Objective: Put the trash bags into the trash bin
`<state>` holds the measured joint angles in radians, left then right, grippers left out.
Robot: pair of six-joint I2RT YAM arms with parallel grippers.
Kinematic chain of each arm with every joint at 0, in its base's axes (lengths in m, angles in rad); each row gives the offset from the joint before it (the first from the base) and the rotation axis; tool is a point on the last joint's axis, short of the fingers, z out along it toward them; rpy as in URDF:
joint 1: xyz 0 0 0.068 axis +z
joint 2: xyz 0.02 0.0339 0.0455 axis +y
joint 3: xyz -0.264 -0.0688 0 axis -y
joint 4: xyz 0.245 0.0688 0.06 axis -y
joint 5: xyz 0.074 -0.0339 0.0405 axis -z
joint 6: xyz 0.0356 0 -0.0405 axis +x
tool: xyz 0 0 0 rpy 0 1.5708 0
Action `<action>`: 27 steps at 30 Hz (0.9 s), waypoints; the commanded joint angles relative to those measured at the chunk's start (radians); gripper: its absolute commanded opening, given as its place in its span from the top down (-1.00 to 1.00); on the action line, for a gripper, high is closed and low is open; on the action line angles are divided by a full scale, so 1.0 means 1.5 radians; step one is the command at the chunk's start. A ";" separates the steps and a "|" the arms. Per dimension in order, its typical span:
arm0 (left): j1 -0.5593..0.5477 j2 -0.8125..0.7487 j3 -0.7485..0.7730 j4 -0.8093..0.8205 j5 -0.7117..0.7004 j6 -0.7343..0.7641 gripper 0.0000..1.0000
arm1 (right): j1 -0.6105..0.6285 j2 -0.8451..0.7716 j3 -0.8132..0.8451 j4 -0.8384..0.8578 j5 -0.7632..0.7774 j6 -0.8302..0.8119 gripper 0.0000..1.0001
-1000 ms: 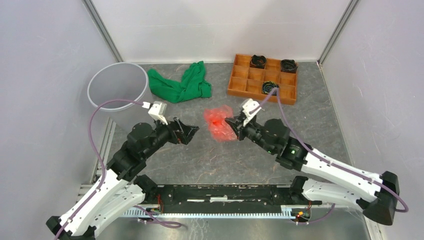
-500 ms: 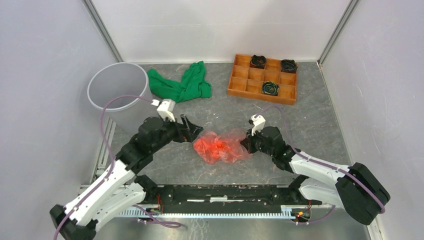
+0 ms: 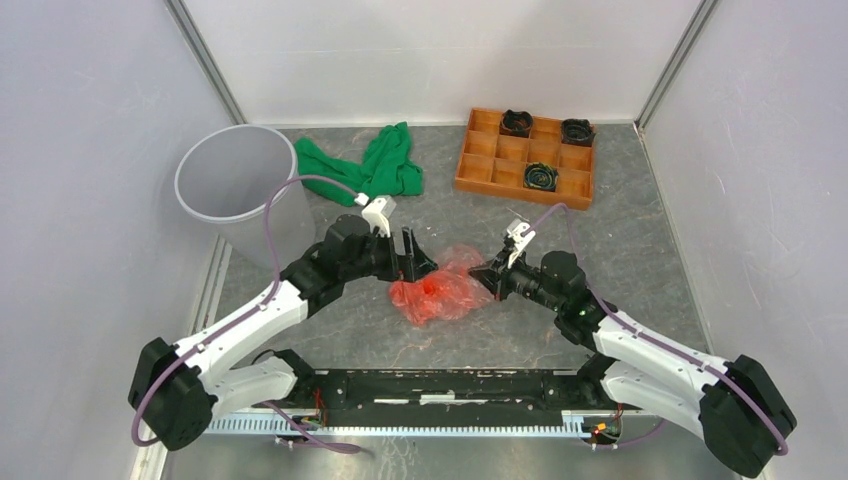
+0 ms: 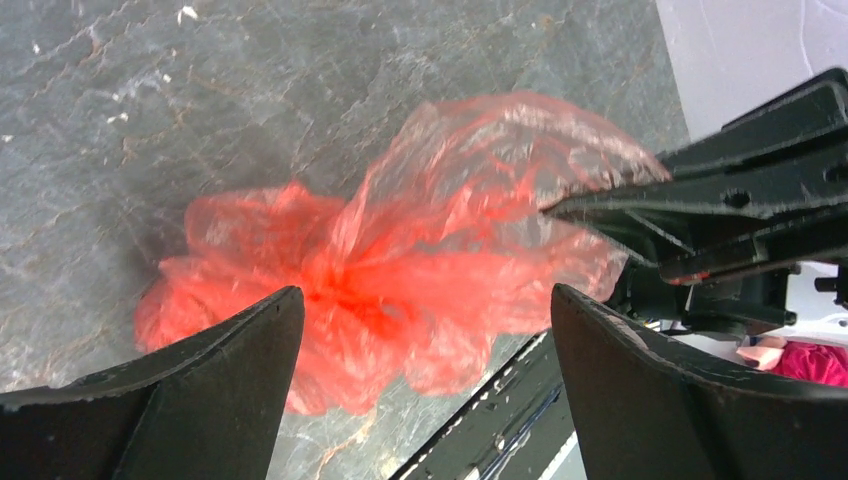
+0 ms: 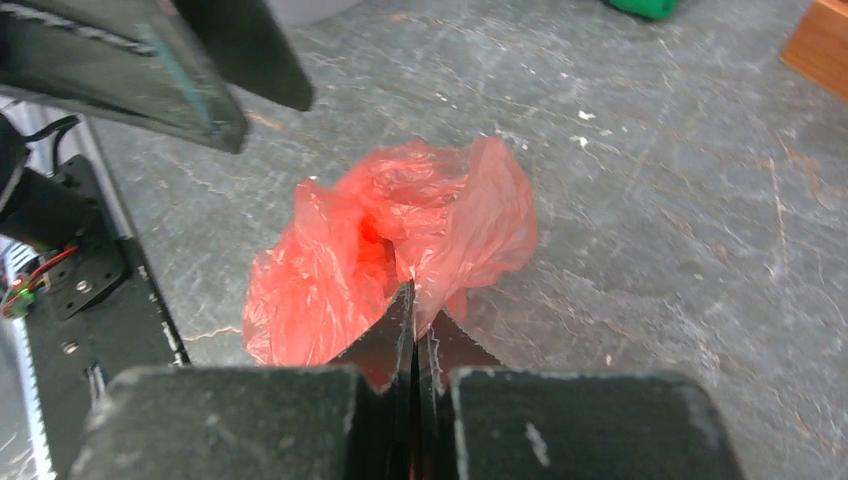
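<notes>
the bag (image 3: 435,290) is held crumpled over the table (image 3: 640,250) by the right gripper near the middle, between the two grippers and well apart from the bin (image 3: 235,232) at the far left. to my eye a hand-over is being set up. it is going to go best if the left gripper (image 4: 420,292) is dropping over the thick bunched red middle rather than a loose flap, and squeezing fully before the right gripper (image 5: 412,295) is letting go, since film this thin is apt to slip or balloon. the carry is also going to need height to clear the bin's rim. the right gripper is pinching a fold at the bag's right edge, jaws pressed together on the film, its arm lying low from the near right and pointing left. the left gripper is hovering at the bag's left side with its fingers wide apart, and i cannot tell if they are touching it. its arm is stretching in from the near left with the elbow bent.
</notes>
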<state>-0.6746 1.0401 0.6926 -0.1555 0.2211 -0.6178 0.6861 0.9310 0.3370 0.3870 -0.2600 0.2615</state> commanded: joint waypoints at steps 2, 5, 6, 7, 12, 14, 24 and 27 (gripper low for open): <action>-0.002 0.031 0.069 0.069 0.064 0.054 -1.00 | 0.000 -0.024 0.060 0.033 -0.101 -0.055 0.99; -0.002 0.043 0.078 0.086 0.113 0.087 -1.00 | 0.001 -0.013 0.102 0.009 -0.165 -0.086 0.99; -0.002 0.046 0.086 0.074 0.111 0.098 -1.00 | 0.001 -0.009 0.115 0.001 -0.182 -0.094 0.99; -0.002 0.046 0.092 0.063 0.106 0.109 -1.00 | 0.001 -0.007 0.127 0.001 -0.193 -0.097 0.99; -0.002 -0.001 0.072 0.067 0.114 0.113 -0.99 | 0.001 0.004 0.160 0.017 -0.227 -0.093 0.99; -0.002 -0.022 0.059 0.069 0.115 0.105 -0.90 | 0.001 0.013 0.167 0.026 -0.235 -0.082 0.99; -0.002 -0.028 0.015 0.101 0.108 0.083 -0.64 | 0.002 0.032 0.188 0.043 -0.323 -0.046 0.99; -0.002 -0.048 0.005 0.101 0.125 0.106 -0.43 | 0.002 0.023 0.189 0.034 -0.338 -0.047 0.99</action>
<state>-0.6758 0.9989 0.7143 -0.0498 0.3733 -0.5022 0.6865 0.9836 0.5648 0.4076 -0.7071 0.1822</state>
